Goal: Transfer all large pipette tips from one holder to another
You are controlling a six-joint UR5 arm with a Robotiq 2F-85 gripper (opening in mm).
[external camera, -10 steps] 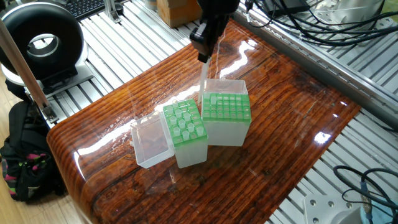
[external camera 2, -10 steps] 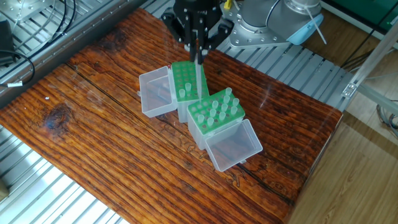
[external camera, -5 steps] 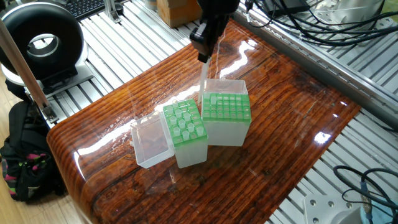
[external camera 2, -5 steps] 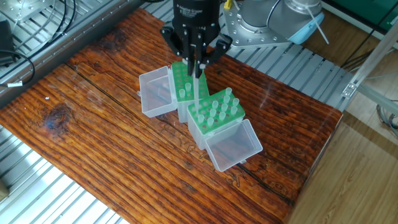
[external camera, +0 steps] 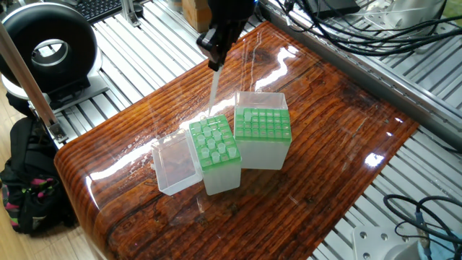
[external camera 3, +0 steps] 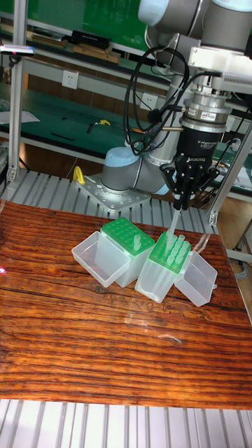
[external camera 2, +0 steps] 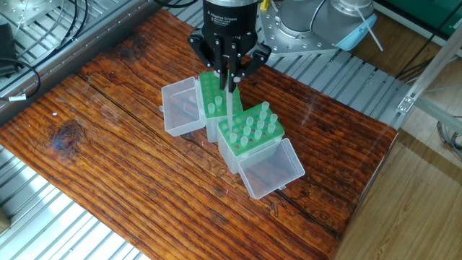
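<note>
My gripper is shut on one large pipette tip, a translucent cone hanging point down. The tip hovers just over the edge of a green rack that holds several more large pipette tips upright. Whether the point has entered a hole I cannot tell. The second green rack stands right beside it, with two tips visible in it.
Each rack box has a clear lid hinged open: one lid beside the fuller rack, the other lid beside the second rack. Both boxes stand mid-table on dark wood. Aluminium rails and cables surround the table.
The gripper has carried the tip away from above the nearly empty rack, across to the rack with several tips, and slightly lower. The racks have not moved.
</note>
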